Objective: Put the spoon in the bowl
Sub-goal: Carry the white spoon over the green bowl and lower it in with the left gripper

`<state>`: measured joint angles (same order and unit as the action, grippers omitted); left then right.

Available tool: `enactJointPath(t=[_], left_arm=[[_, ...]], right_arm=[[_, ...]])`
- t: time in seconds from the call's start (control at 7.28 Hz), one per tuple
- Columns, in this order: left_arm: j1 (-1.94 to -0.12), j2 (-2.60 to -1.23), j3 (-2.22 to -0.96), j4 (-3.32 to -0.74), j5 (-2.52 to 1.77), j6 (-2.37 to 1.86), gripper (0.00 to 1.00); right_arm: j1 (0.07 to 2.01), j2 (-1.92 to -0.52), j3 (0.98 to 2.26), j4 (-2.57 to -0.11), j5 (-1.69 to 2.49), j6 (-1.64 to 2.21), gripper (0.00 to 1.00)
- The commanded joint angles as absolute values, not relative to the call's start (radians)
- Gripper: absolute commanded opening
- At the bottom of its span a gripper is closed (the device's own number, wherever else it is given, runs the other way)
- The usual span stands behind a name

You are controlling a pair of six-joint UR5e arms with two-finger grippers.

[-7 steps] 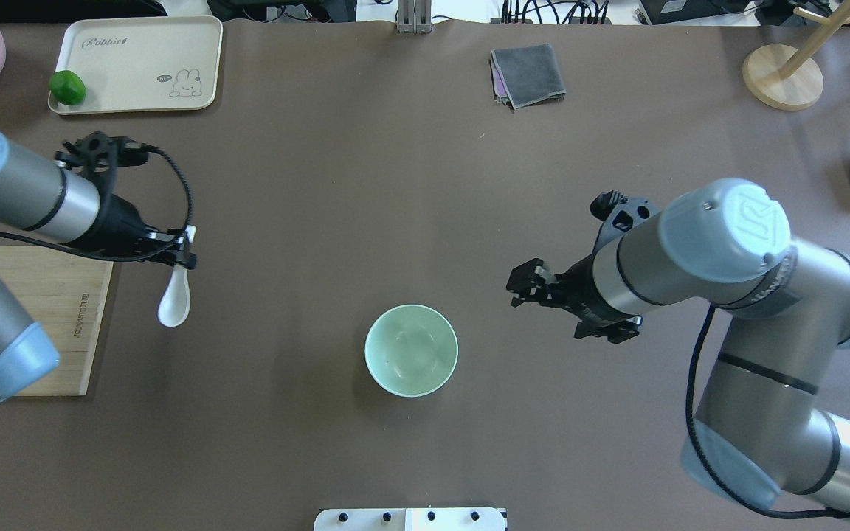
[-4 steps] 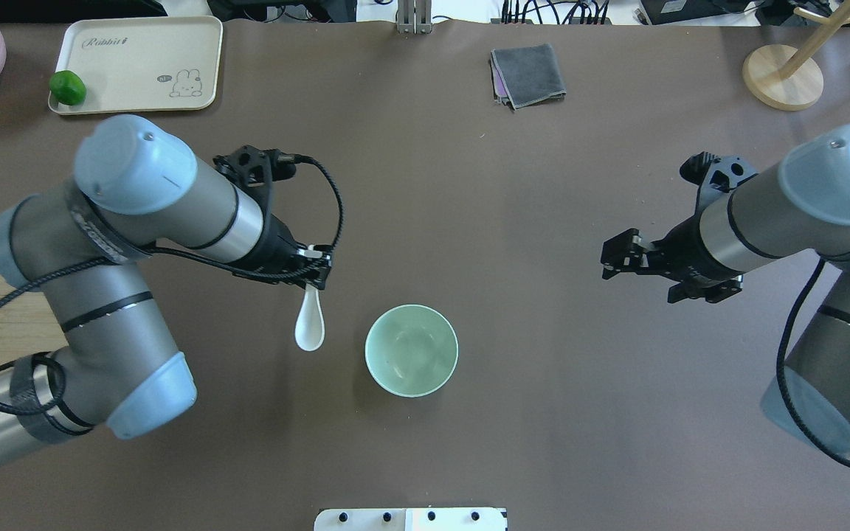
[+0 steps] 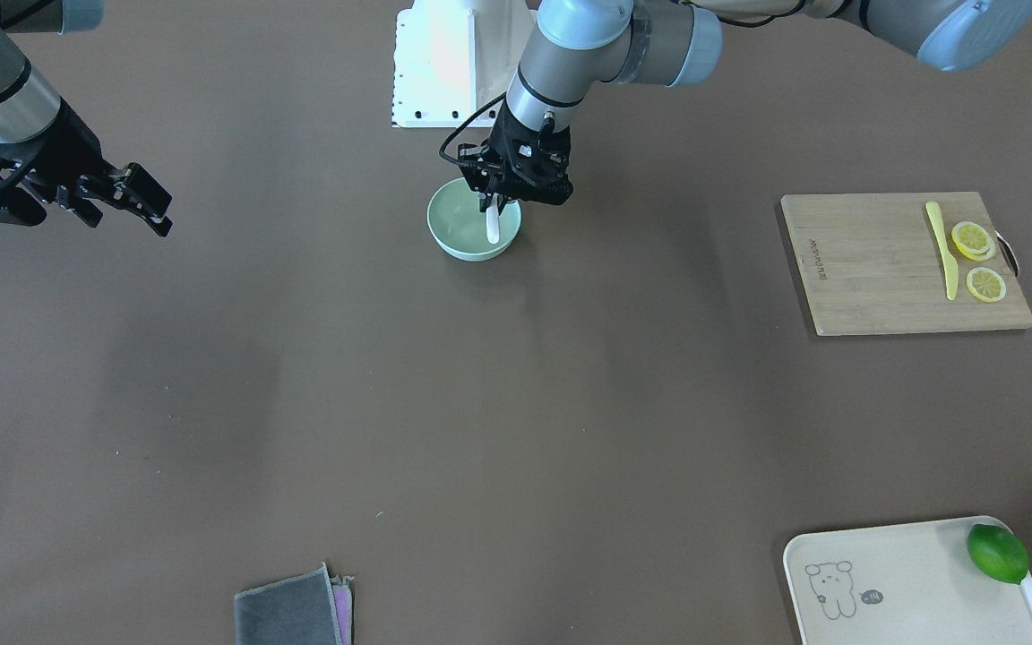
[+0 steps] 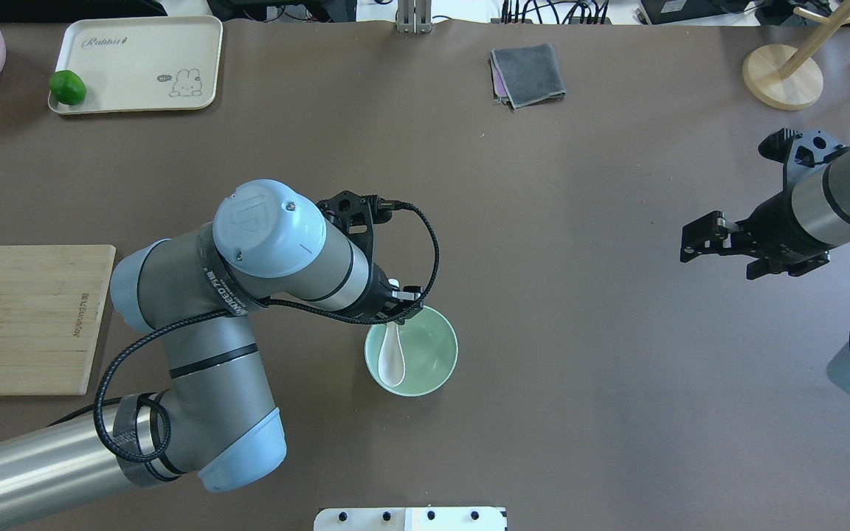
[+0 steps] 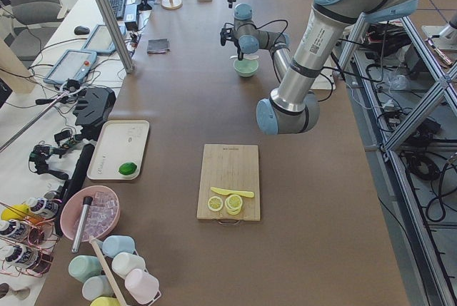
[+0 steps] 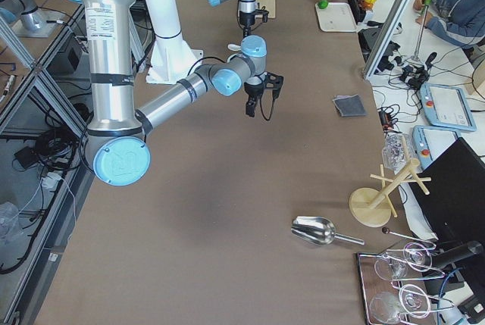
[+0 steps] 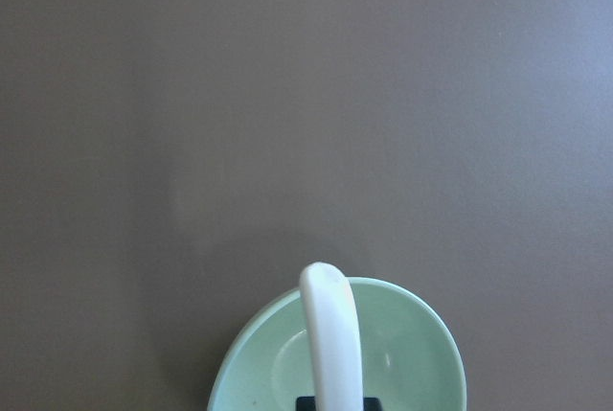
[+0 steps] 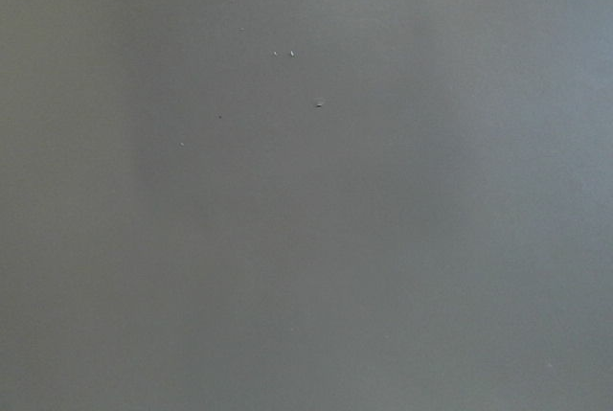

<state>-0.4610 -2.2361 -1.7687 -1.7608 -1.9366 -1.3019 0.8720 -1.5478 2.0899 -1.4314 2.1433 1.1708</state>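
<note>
Holding the white soup spoon (image 4: 392, 358) by the middle of its handle, the left arm's jaws are closed on it above the mint-green bowl (image 4: 446, 372), near the middle of the brown worktop (image 4: 558, 354). The spoon is held roughly level. From overhead the scoop lies inside the rim, on the side of the bowl nearer the left arm. The left wrist camera looks past the handle into the bowl. The scoop does not touch the bowl's floor.

The step in hand seems to be the release. To do it well, the scoop should probably go low, close to the floor of the bowl, before the jaws part, so that the glossy spoon does not drop and clatter or tip the light bowl. Letting go nearer the centre would leave the handle leaning on the rim without sliding out.

The right arm's jaws hang well apart from the bowl, spread wide and empty.

Nothing stands in the way. A bamboo cutting board (image 3: 874, 269) carrying a yellow plastic knife (image 3: 940, 246) and lemon slices (image 3: 973, 240), a cream tray (image 3: 892, 591) with a lime (image 3: 997, 553), and a folded grey cloth (image 4: 528, 74) all lie far off.
</note>
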Motion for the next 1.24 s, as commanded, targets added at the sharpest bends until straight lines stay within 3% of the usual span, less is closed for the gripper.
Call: enactJointPath(t=[0.0, 0.14, 0.27, 0.41, 0.55, 1.1], left_arm=[[-0.459, -2.267, -1.731, -1.764, -1.931, -1.301, 0.00], [-0.457, -2.275, -1.712, -1.767, -1.931, -1.301, 0.00], [-0.457, -2.275, -1.712, -1.767, -1.931, -1.299, 0.13], [-0.457, -2.275, -1.712, -1.767, -1.931, -1.299, 0.56], [-0.459, -2.272, -1.715, -1.767, -1.930, -1.298, 0.67], [-0.471, -2.243, -1.756, -1.758, -1.930, -1.295, 0.84]], right_arm=[[0.887, -1.577, 2.089, -1.428, 2.145, 1.148, 1.00], [0.906, -1.601, 2.089, -1.430, 2.146, 1.093, 1.00], [0.937, -1.621, 2.080, -1.430, 2.175, 1.041, 1.00], [0.962, -1.640, 2.077, -1.428, 2.193, 0.999, 1.00], [0.965, -1.646, 2.077, -1.428, 2.194, 0.993, 1.00], [0.972, -1.651, 2.075, -1.428, 2.194, 0.976, 1.00]])
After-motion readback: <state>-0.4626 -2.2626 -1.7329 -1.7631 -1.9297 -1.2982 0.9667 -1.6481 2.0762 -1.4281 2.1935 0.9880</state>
